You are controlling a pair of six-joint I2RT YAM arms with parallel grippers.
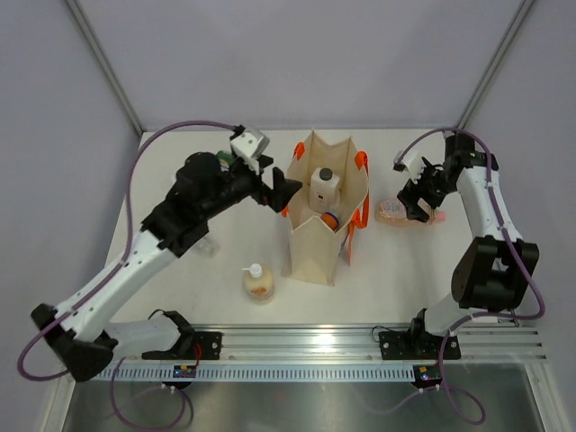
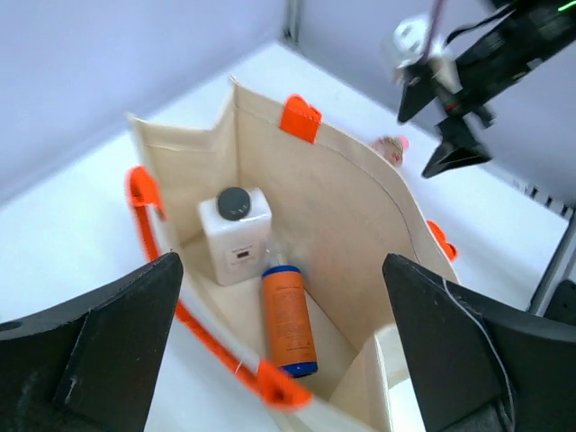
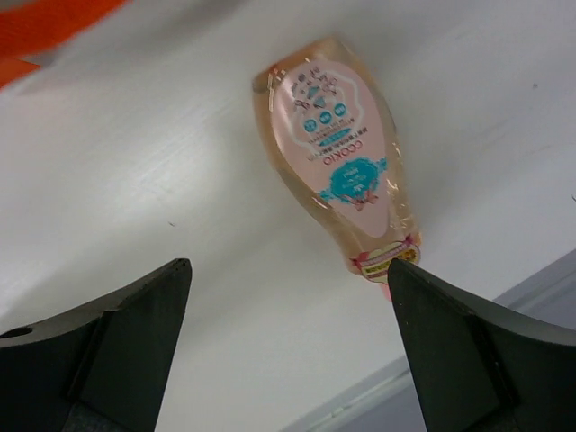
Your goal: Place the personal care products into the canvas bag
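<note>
Right gripper (image 3: 286,270), jaws apart, hovers over pink clear bottle (image 3: 337,153) lying at 3 o'clock of canvas bag (image 1: 310,252). Straddle its mid-body squarely before closing. Left gripper (image 1: 281,191) apart, empty.

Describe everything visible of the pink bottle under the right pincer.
The pink clear bottle looks like pink-tinted transparent plastic, with a pale pink scalloped label printed in teal. It lies on its side on the white table, right of the canvas bag, its narrow cap end running behind one finger of the right pincer, which hides the tip. The open pincer hovers over it without gripping; only the table clearly touches it.
</note>
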